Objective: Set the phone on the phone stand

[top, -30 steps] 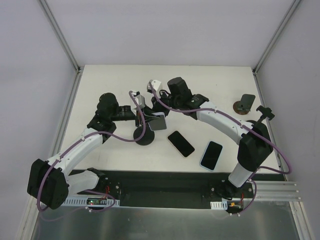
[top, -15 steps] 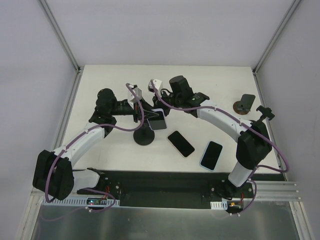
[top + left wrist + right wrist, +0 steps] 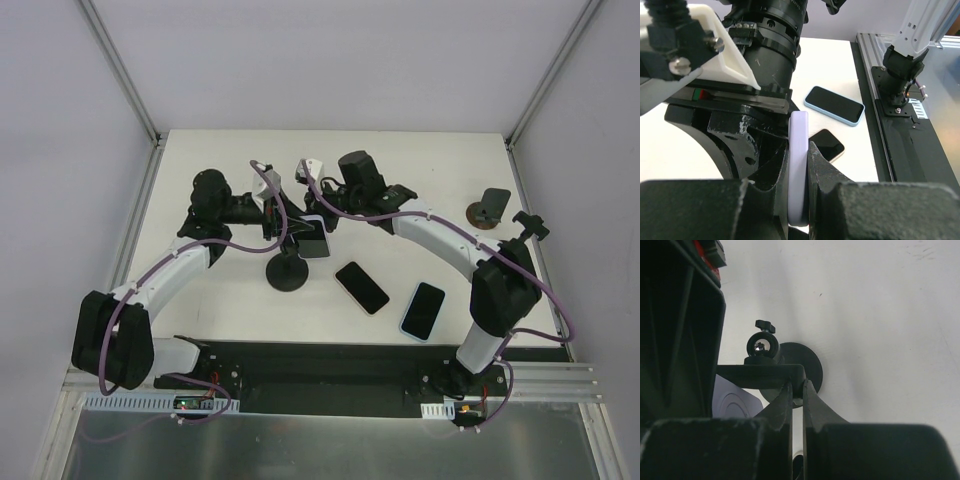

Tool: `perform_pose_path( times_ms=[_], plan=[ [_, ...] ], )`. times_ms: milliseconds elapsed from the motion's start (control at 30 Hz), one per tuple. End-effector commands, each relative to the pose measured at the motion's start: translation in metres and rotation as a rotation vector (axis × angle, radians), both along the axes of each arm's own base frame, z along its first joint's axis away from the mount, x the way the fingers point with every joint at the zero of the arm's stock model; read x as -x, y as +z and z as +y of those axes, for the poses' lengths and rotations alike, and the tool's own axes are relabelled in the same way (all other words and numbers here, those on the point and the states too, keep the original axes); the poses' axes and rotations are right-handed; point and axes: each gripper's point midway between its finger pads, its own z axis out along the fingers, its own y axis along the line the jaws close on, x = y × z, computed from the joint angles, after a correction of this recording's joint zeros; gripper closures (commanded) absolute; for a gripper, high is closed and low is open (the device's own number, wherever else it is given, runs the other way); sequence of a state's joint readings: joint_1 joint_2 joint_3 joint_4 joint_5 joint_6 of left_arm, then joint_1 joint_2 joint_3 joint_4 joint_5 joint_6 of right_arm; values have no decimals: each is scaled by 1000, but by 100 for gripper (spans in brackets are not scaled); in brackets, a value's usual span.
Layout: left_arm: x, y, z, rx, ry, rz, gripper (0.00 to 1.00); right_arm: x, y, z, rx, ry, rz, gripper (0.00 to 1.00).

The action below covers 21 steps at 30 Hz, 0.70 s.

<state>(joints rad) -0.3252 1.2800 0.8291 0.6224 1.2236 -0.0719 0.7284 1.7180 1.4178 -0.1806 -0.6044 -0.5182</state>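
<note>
The left claw [image 3: 799, 150] is clamped edge-on across the lavender phone [image 3: 799, 175], holding it just above the stand [image 3: 287, 273] at mid-tabletop [image 3: 220, 160]. The right claw [image 3: 797, 392] has its fingers drawn to a thin slit around the tip of the stand's bracket [image 3: 765, 372]. Whether it actually pinches, I cannot tell.

The main risk is crowding. Both claws sit almost touching over the stand, so a tilt of the phone could knock the right one or push the bracket off line, and the phone would slide off instead of seating. The thin edge grip may also let it swivel.

A dark phone [image 3: 361, 287] and a blue-cased phone [image 3: 423, 310] lie to the near right, the dark one close to the base, so there is little room there. The left and far sides are open.
</note>
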Motion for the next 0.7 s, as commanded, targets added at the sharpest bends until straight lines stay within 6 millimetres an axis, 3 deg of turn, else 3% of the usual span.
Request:
perform_pose_path(
  times_ms=[0,133,333,367,433,467,533,567,667],
  plan=[
    [-13,30,5,37,3,-143,100,22,15,9,-69,108,47,100],
    [-13,26,9,19,30,-130,100,21,13,7,-65,100,47,100],
    [-24,21,22,-9,220,-167,100,-12,17,0,-79,-140,-3,100],
    [-41,14,28,-32,362,-141,100,-27,18,-7,-90,-252,-61,100],
    [-47,15,38,-70,492,-140,100,-29,20,-7,-101,-350,-97,100],
    [-62,-1,49,-168,669,-121,100,-41,28,-15,-102,-462,-155,100],
    [-66,-5,60,-257,798,-118,100,-50,30,-27,-88,-631,-184,100],
    [-70,-20,78,-352,928,-89,100,-52,31,-32,-89,-679,-183,100],
    [-72,-30,112,-409,1118,-51,100,-53,33,-48,-84,-849,-200,100]
  ],
)
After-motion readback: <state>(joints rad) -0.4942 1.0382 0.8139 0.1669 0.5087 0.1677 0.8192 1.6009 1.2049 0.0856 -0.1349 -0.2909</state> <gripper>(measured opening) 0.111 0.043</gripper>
